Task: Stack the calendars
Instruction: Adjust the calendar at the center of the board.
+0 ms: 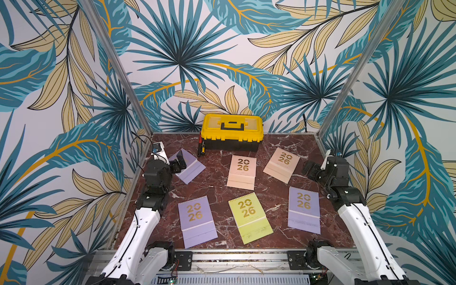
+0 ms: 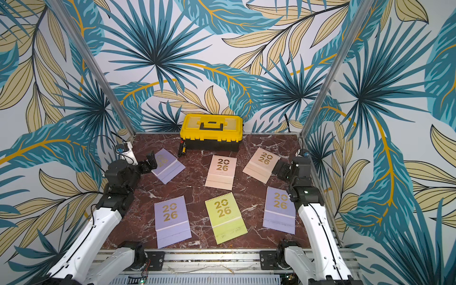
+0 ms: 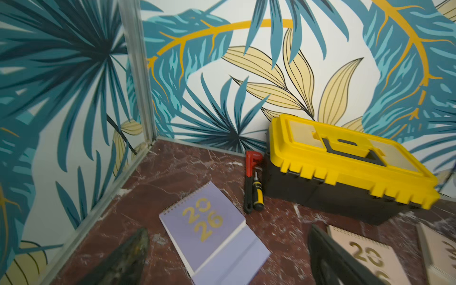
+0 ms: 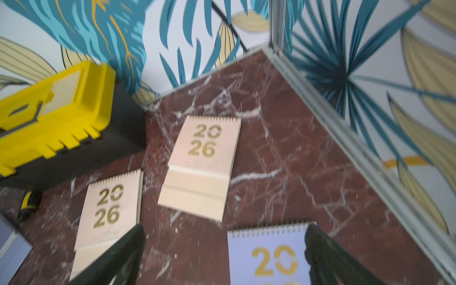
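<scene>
Marble tabletop [image 1: 217,190], six separate calendars [image 1: 241,172]

Yellow toolbox [image 1: 232,132] at the back of a marble table [image 1: 217,190], six calendars [image 1: 241,172] lie flat and apart, far lilac calendar [image 1: 195,168] partly behind the left gripper [image 1: 180,160], right gripper [image 1: 309,169] beside a peach calendar [image 1: 281,165].

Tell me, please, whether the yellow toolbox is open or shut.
Shut: the yellow toolbox has its lid down on the black base, handle folded flat.
</scene>
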Robot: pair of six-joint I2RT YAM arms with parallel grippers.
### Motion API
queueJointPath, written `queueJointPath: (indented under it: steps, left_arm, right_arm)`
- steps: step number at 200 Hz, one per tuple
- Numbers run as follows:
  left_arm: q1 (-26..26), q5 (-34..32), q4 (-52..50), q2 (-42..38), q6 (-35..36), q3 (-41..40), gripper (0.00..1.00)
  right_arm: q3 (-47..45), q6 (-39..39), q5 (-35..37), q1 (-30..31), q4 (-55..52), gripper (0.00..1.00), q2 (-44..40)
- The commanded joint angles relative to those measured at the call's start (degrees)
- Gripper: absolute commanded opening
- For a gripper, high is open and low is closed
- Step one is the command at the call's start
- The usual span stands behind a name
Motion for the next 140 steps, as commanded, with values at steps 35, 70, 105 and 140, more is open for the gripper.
queueJointPath:
  steps: [35,70,105,140]
  left_arm:
    - [-8.7,10.1,-27.0,-1.0,-18.0,7.4,0.99]
    - [-25.0,6.6,-29.2,2.9,-28.7,7.4,0.99]
    - [-34.2,7.6,-30.2,9.9,-38.6,5.9,0.99]
    - [-36.6,11.8,-25.6,14.2,-43.3,2.1,0.99]
  right_arm:
    - [-7.8,10.6,-16.6,0.3,-22.6,0.98,-10.6]
    - [-15.5,16.2,-23.0,2.3,-20.2,0.97,-15.1]
    - [-15.8,18.2,-19.3,12.2,-15.1,0.97,-8.6]
    - [-15.9,21.0,-18.3,20.7,-6.2,0.97,-0.1]
